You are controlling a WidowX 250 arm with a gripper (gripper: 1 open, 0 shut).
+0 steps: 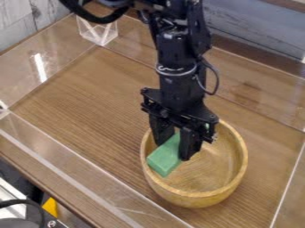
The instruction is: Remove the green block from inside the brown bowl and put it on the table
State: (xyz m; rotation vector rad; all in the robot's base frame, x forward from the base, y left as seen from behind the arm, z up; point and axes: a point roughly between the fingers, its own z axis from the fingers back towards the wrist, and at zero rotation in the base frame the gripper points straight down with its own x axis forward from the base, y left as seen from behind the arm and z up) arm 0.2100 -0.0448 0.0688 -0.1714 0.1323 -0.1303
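The green block (165, 158) hangs tilted between the black fingers of my gripper (174, 150), which is shut on it and points almost straight down. Its lower corner sits over the left inner side of the brown bowl (226, 181), below the rim. The bowl is round, light wood, and stands on the table (95, 98) near the front right. The arm comes down from the top of the view and hides the block's upper part.
Clear acrylic walls (71, 178) bound the tabletop at the front and left. A small clear box (98, 31) stands at the back left. Open wood surface stretches to the left of and behind the bowl.
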